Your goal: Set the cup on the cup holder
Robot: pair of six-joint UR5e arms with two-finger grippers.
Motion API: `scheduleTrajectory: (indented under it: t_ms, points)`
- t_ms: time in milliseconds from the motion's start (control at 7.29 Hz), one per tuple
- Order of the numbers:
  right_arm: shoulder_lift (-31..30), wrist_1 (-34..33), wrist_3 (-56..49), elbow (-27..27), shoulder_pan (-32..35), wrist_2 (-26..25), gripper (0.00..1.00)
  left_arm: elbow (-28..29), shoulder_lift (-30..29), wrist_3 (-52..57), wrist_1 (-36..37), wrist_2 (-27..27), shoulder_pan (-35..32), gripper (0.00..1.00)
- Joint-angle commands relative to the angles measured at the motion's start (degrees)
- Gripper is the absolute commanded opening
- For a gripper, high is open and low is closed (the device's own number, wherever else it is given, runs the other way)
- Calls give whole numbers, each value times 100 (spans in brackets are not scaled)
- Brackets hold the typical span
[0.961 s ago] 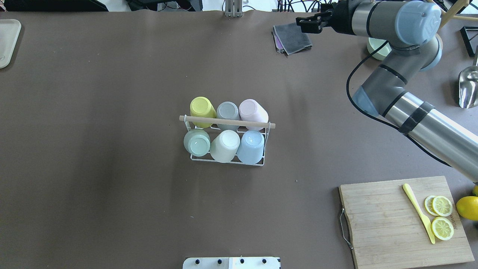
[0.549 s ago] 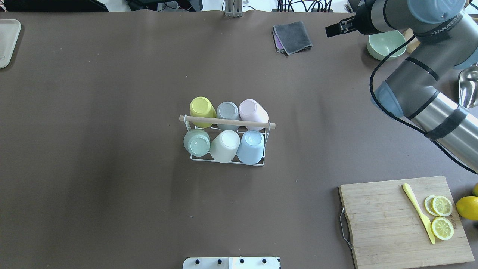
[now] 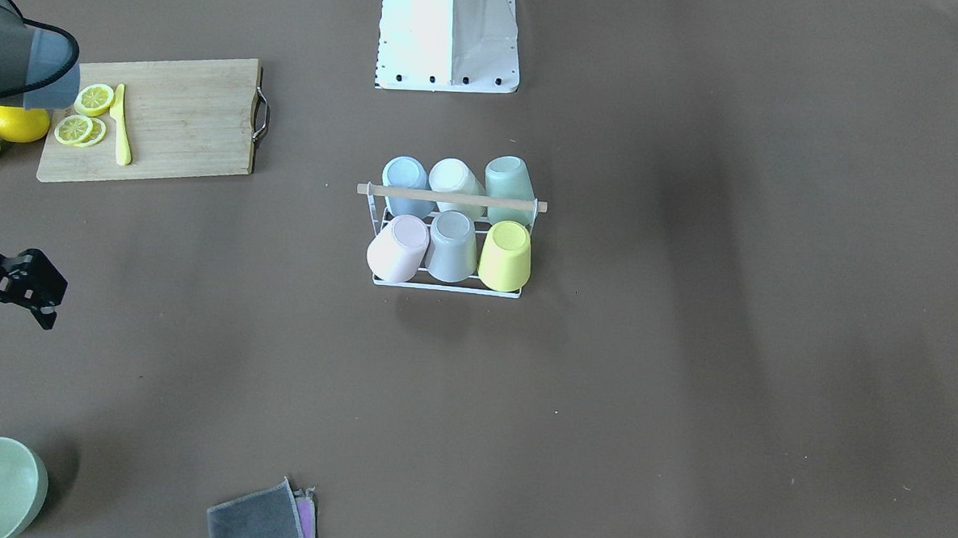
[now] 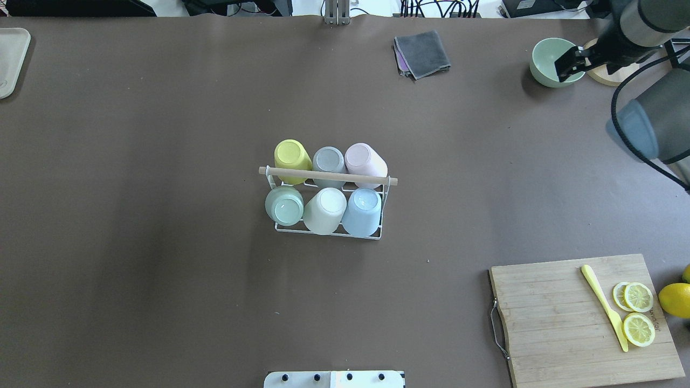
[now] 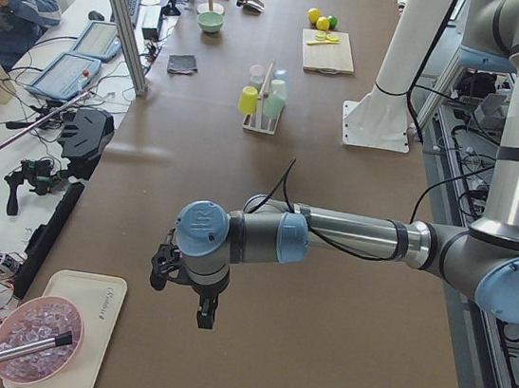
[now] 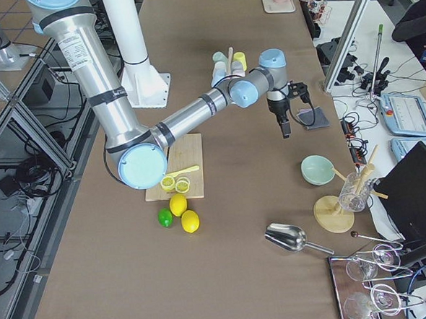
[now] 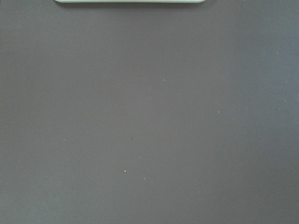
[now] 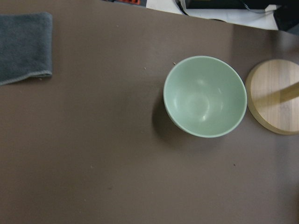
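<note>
- Cup holder (image 4: 330, 232) stands at the middle of the table (image 4: 161, 108), with its rod (image 4: 329, 175) across the top.
- Six cups sit upturned on it and fill every place. The yellow cup (image 4: 291, 155), grey cup (image 4: 329, 160) and pink cup (image 4: 364, 158) are beyond the rod. The green cup (image 4: 284, 208), white cup (image 4: 325, 209) and blue cup (image 4: 362, 211) are on the robot's side.
- Right gripper (image 4: 565, 66) hangs well to the holder's right and beyond it, over bare table on the robot's side of the bowl (image 4: 544, 62). I cannot tell whether its fingers are apart or together.
- Left gripper (image 5: 204, 313) hangs over bare table well to the holder's left, near a tray (image 5: 100, 326). Its finger spread cannot be told either.
- Cloth (image 4: 423, 51) lies beyond the holder, and a board (image 4: 550, 323) lies nearer the robot, to the holder's right.
</note>
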Motion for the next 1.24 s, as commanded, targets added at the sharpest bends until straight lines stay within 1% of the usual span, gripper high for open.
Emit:
scheduleTrajectory:
  t_ms: [0, 137, 275, 412, 549, 824, 961, 1098]
  points:
    - [-636, -711, -1008, 92, 915, 973, 100, 131, -43, -15, -44, -7, 10, 98]
    - [-970, -720, -1422, 118, 1355, 1308, 100, 131, -60, -16, -44, -7, 19, 98]
    - [-1461, -712, -1652, 380, 1551, 1433, 100, 131, -61, -16, -44, -7, 19, 98]
    - [-1823, -712, -2116, 513, 1805, 1443, 100, 157, -61, -16, -44, -7, 19, 98]
    - [-2122, -729, -2642, 497, 2086, 1444, 100, 158, -61, -16, -44, -7, 19, 98]
    - [-2711, -921, -3156, 409, 2570, 1444, 100, 114, -52, -7, -27, -16, 19, 98]
    - [-2844, -931, -3210, 261, 2720, 1548, 100, 122, -52, -7, -35, -16, 19, 98]
    - [-2854, -914, -3210, -89, 2731, 1871, 100, 123, -34, -24, -27, -7, 19, 98]
